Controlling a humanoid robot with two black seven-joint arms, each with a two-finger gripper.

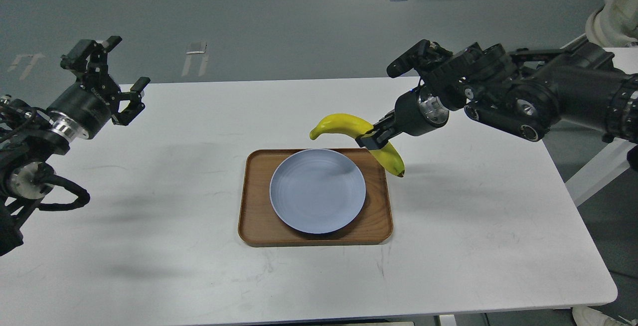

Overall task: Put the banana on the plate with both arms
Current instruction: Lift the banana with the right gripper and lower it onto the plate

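The yellow banana [344,123] hangs in the air over the far right corner of the brown tray, its dark tip pointing down to the right. My right gripper [371,138] is shut on the banana's middle and holds it above the table. The round pale blue-grey plate [317,190] lies empty on the tray, just below and left of the banana. My left gripper [110,76] is open and empty, raised over the table's far left edge.
The brown wood-grain tray [259,221] sits mid-table under the plate. The white table [473,246] spreads around it. A white desk and chair base [610,12] stand at the far right beyond the table.
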